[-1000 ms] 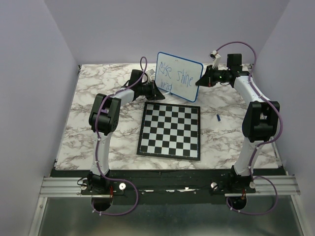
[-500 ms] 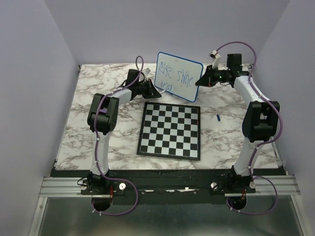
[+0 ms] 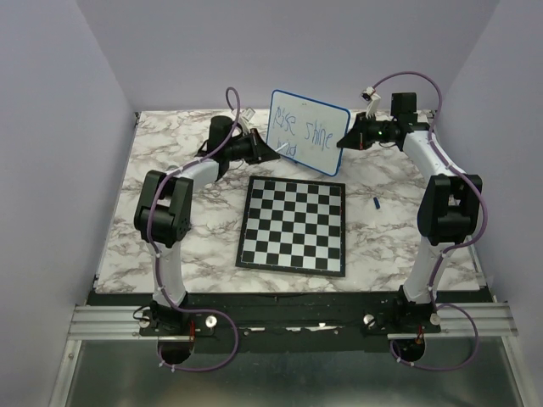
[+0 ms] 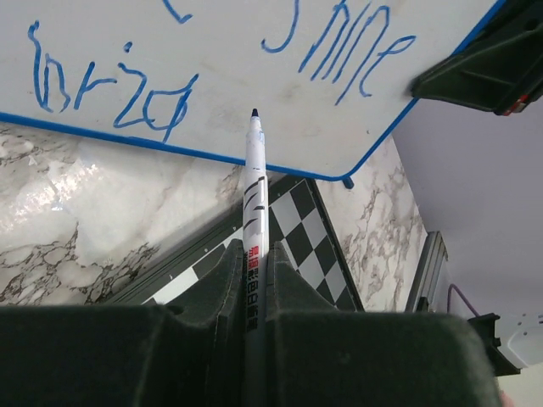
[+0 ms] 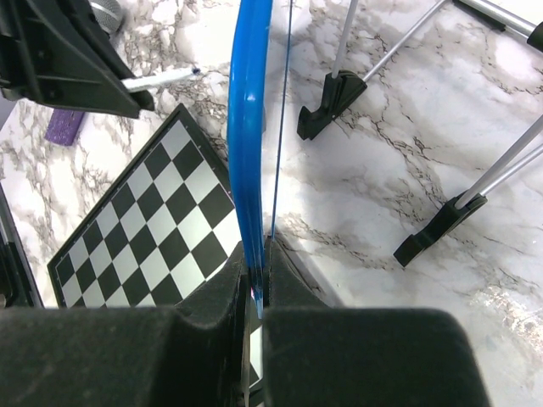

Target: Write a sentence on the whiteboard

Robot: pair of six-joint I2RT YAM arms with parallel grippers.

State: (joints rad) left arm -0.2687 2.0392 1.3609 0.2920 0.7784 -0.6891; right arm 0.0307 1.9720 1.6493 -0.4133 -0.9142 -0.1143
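The whiteboard (image 3: 309,131) stands raised at the far side of the marble-patterned table (image 3: 170,182), just beyond the far edge of the chessboard (image 3: 293,225), with its writing face tilted towards the arms. It is a small white rectangle with a thin blue rim and rounded corners. In the right wrist view it is seen edge-on as a narrow blue strip (image 5: 248,127), and behind it thin silver legs end in black feet (image 5: 329,100) on the table. The sentence (image 3: 305,129) is written in thin blue marker strokes in two lines: the upper line reads roughly "Rise shine", and the shorter word below it, at the lower left of the board, is hard to read. The right gripper (image 3: 344,139) is clenched on the rim at the board's right edge, the blue edge running straight between its jaws. The left gripper (image 4: 253,263) is clamped on a white marker (image 4: 254,195), which points up at the board; the dark tip lies over the white surface just inside the lower rim, right of the lower word, and contact cannot be confirmed. A small blue item (image 3: 376,203) lies on the table to the right of the chessboard.
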